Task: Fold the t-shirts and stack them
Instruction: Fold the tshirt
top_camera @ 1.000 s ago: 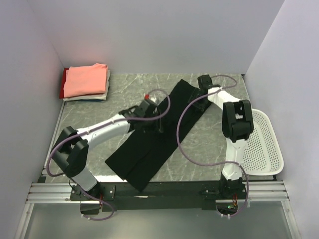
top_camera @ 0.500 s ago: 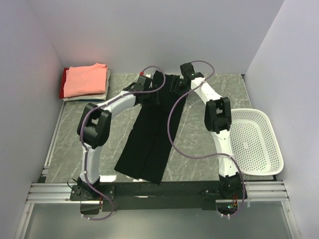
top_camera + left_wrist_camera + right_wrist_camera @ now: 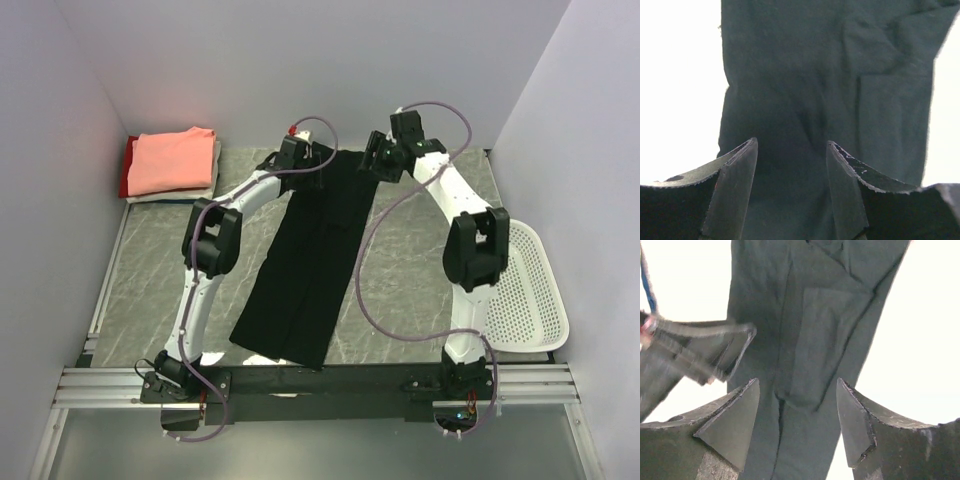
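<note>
Top external, marble table (image 3: 420, 260), white walls (image 3: 300, 70), black t-shirt (image 3: 310, 260) flat, left gripper (image 3: 791, 141) and right gripper (image 3: 798, 380) spread

The black t-shirt (image 3: 305, 265) is of matt, soft cloth with light creases, the worktop (image 3: 420, 270) looks like smooth grey veined stone with a faint sheen, and the basket (image 3: 525, 300) is white perforated plastic.

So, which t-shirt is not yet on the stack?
The black t-shirt: it lies stretched out mid-table, while the salmon-pink one tops the folded pile in the far left corner.
</note>
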`<state>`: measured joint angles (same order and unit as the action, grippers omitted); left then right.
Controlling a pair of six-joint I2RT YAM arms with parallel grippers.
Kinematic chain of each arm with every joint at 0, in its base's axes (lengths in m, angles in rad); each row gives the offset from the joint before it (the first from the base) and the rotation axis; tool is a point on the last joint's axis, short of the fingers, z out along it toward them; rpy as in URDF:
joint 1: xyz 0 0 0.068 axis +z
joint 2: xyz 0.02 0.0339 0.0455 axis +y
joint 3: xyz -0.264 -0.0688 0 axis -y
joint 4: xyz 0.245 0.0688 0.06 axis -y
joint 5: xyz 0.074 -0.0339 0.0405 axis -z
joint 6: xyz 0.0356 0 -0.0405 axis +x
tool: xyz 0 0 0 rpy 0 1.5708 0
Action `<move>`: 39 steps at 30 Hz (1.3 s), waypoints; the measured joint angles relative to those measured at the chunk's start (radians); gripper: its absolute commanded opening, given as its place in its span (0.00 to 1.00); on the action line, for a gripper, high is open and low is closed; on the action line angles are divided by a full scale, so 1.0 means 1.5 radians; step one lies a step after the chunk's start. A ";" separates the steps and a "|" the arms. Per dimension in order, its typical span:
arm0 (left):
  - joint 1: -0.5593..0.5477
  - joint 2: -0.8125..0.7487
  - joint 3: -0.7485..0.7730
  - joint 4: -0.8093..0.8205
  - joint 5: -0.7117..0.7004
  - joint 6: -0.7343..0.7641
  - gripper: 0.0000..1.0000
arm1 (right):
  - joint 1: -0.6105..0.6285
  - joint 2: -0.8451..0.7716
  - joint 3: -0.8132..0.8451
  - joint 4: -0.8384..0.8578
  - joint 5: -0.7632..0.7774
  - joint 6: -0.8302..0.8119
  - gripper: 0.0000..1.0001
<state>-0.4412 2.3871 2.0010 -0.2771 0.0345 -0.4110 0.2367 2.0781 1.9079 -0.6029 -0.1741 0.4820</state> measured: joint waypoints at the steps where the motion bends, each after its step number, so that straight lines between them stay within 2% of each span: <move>1: 0.000 0.011 0.011 0.001 -0.009 0.005 0.63 | 0.000 -0.020 -0.031 0.013 -0.001 0.001 0.69; 6: 0.004 0.045 0.029 -0.005 -0.035 0.022 0.62 | 0.000 -0.067 -0.139 0.040 -0.003 0.009 0.68; 15: 0.011 0.066 0.051 -0.026 -0.101 0.005 0.54 | 0.005 -0.068 -0.231 0.063 -0.007 0.012 0.67; 18: 0.021 0.058 0.027 -0.005 -0.118 -0.028 0.53 | 0.009 -0.068 -0.250 0.071 -0.007 0.012 0.67; 22: 0.055 0.004 -0.075 0.041 -0.125 -0.080 0.54 | 0.019 -0.069 -0.269 0.077 -0.005 0.012 0.67; 25: 0.090 -0.026 -0.121 0.050 -0.122 -0.114 0.60 | 0.029 -0.077 -0.285 0.079 -0.001 0.009 0.67; 32: 0.121 -0.045 -0.130 0.048 -0.083 -0.148 0.78 | 0.050 -0.164 -0.371 0.093 0.007 0.008 0.67; 35: 0.118 -0.072 -0.154 0.043 -0.065 -0.151 0.79 | 0.070 -0.236 -0.444 0.113 0.008 0.013 0.66; 39: 0.115 -0.185 -0.261 0.047 -0.052 -0.169 0.75 | 0.132 -0.349 -0.578 0.140 -0.006 0.034 0.65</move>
<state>-0.2680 2.1090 1.6096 -0.2066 -0.0437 -0.6651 0.4347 1.5539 1.0405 -0.3923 -0.1829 0.5335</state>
